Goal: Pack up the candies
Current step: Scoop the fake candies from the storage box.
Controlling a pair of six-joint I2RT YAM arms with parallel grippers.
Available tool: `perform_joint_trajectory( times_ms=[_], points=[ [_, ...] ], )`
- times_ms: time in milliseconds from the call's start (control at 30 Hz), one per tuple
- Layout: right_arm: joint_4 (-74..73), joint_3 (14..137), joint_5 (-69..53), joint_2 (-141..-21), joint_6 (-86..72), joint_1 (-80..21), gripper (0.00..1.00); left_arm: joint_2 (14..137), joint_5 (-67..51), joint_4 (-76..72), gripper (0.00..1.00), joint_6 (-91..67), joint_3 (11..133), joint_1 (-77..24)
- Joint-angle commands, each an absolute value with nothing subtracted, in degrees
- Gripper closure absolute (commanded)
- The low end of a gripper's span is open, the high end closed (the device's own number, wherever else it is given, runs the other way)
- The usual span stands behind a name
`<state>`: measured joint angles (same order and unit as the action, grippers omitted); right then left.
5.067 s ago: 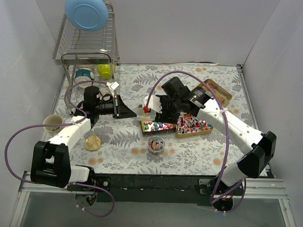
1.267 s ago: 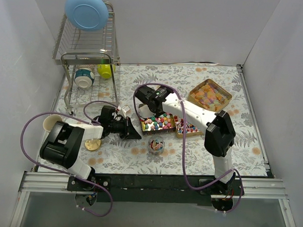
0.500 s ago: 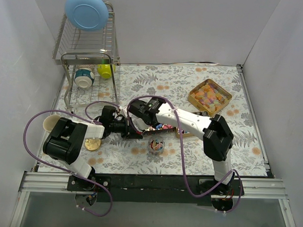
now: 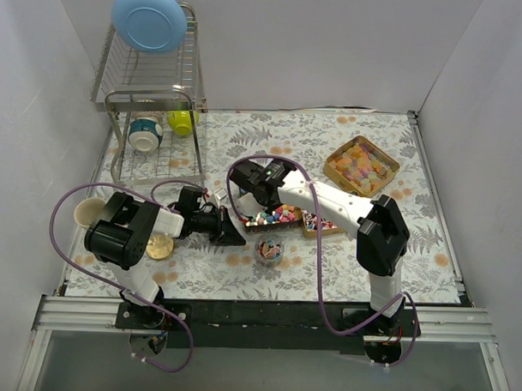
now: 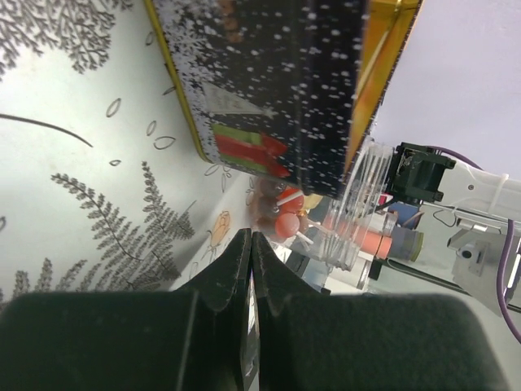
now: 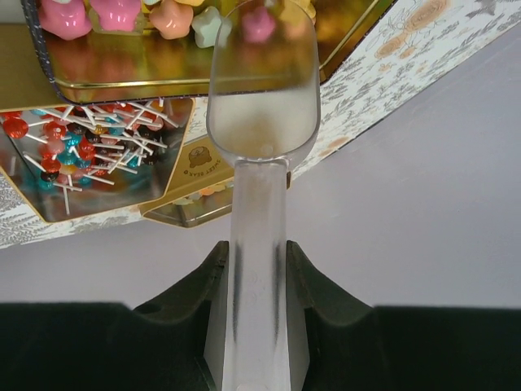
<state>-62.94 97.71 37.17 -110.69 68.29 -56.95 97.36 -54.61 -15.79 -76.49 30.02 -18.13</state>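
Note:
The candies lie in three gold tins: multicoloured lumps (image 4: 274, 215) (image 6: 114, 12), red and blue pieces on white sticks (image 4: 325, 222) (image 6: 69, 151), and orange-yellow gummies (image 4: 362, 162). My right gripper (image 4: 248, 197) (image 6: 256, 252) is shut on the handle of a translucent scoop (image 6: 260, 122). The scoop's bowl reaches over the near rim of the lumps' tin. My left gripper (image 4: 234, 233) (image 5: 251, 243) is shut and empty, low on the table at that tin's left corner, beside its dark snow-patterned wall (image 5: 277, 81).
A small clear jar (image 4: 269, 248) holding some sweets stands just in front of the tins. A round gold lid (image 4: 161, 246) and a cup (image 4: 91, 211) lie at the left. The dish rack (image 4: 153, 93) with a blue plate (image 4: 149, 18) fills the back left corner.
My right gripper has drawn back and slightly right with the scoop, uncovering more of the lumps' tin. The left arm's elbow has moved slightly right; its shut gripper stays by the tin's corner.

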Motion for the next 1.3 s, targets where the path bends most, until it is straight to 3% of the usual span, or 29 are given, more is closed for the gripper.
perform_joint_trajectory(
  times_ms=[0,300,700,1267],
  points=[
    [-67.1,98.5,26.5,-110.2,75.1,-57.0,0.99,98.1,-56.2,-17.6,1.00,-76.4,31.6,-18.4],
    [-71.5,104.9,23.9,-111.8,73.5,-57.8,0.99,98.3,-56.7,-18.4,1.00,-76.7,31.6,-18.3],
    [-67.8,98.4,22.7,-111.4,74.5,-57.0,0.99,99.8,-57.0,-18.7,1.00,-77.1,32.4,-18.3],
    [-54.4,91.8,23.7,-109.9,91.0,-48.4,0.99,103.3,-57.0,-18.1,1.00,-76.9,34.5,-18.3]
  ],
)
